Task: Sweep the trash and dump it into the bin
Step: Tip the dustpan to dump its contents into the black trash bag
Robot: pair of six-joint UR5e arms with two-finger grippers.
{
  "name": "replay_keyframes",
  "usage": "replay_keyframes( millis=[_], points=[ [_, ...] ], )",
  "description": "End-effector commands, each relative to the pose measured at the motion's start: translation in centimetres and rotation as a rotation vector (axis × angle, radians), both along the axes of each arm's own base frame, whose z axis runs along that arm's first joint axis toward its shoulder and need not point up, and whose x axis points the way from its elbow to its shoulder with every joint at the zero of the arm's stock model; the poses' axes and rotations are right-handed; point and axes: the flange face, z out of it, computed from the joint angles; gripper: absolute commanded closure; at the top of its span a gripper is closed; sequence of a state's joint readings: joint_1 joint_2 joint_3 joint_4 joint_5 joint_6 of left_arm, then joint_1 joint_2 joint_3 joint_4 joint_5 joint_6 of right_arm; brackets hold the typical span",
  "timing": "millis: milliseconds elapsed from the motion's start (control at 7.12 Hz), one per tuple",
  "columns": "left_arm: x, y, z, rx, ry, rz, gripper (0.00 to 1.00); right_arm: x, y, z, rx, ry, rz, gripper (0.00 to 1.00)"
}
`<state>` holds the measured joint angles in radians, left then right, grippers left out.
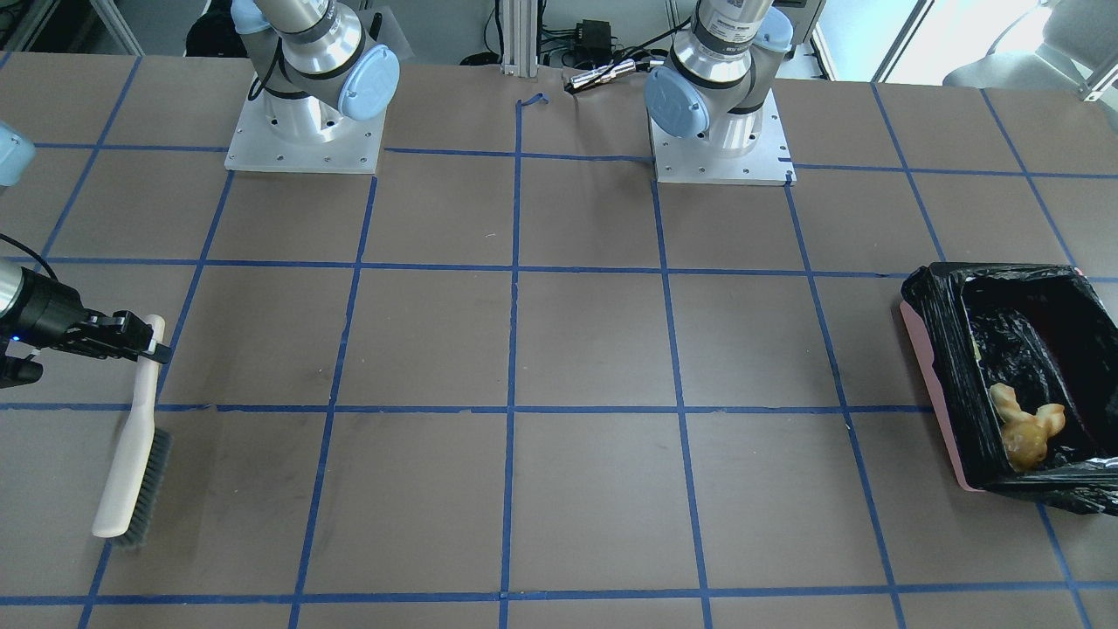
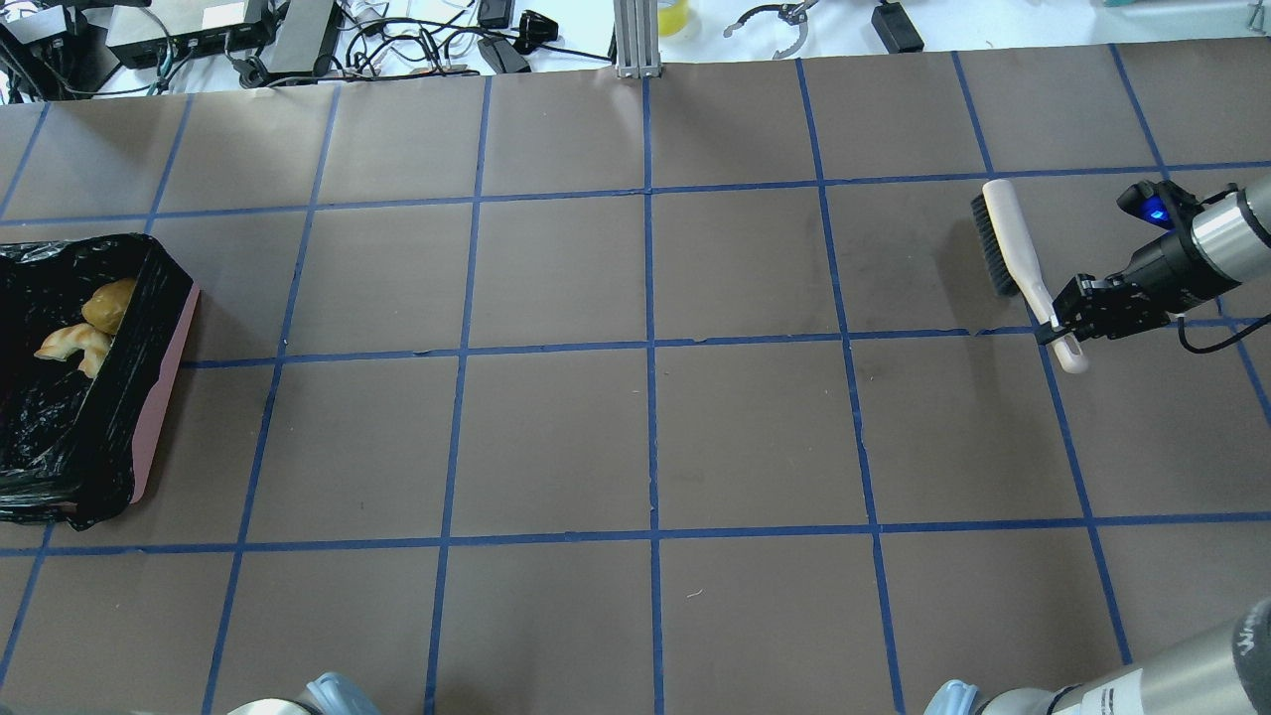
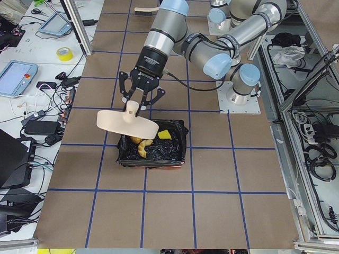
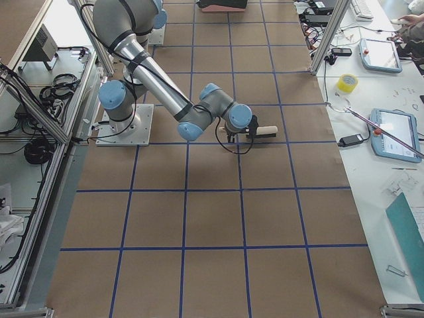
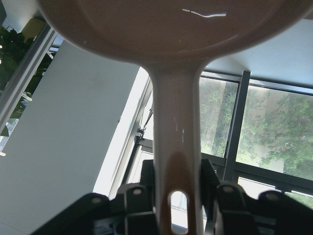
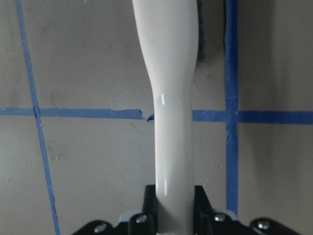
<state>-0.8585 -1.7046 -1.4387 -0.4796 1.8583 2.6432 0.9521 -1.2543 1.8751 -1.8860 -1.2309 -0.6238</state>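
While left gripper (image 5: 178, 203) clamps dustpan (image 3: 127, 123) beside the nine-o'clock bin (image 2: 164, 397), a low swing could clip it — right gripper (image 2: 1060, 320), three o'clock, grips brush (image 2: 1013, 238).

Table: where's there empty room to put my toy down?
The whole middle, between the bin and the brush, is bare. It's crowded at the bin, where the dustpan hangs above, and by the brush in the right hand.

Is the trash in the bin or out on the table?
In the bin. The tan lump, cream crescent and yellow-green sponge all lie inside the black-lined bin.
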Motion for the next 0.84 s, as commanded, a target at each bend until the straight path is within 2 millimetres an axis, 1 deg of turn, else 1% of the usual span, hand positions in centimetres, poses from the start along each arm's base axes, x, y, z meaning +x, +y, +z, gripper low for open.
replay_keyframes(
  millis=[0,140,281,421,561,702],
  points=[
    [-10.2,-4.6,-1.8,-0.082,-0.045,-0.311,1.0,-0.1,0.1,-0.1,0.011,0.005,-0.008,1.0],
    [-15.5,-6.6,-3.9,-0.091,-0.005,-0.463,1.0,-0.1,0.1,-0.2,0.014,0.007,-0.01,1.0],
    [-19.4,-8.3,-7.1,-0.066,0.084,-0.553,1.0,-0.2,0.1,-0.6,0.021,0.004,-0.011,1.0],
    [-21.2,-9.1,-11.0,-0.076,0.228,-0.529,1.0,-0.2,0.0,-1.2,0.028,-0.001,-0.006,1.0],
    [-21.7,-9.6,-13.8,-0.111,0.391,-0.479,1.0,-0.2,0.0,-1.2,0.026,-0.001,-0.002,0.99],
    [-22.2,-10.7,-16.5,-0.108,0.59,-0.432,1.0,-0.2,0.0,-1.2,0.025,-0.001,-0.001,0.71]
  ],
)
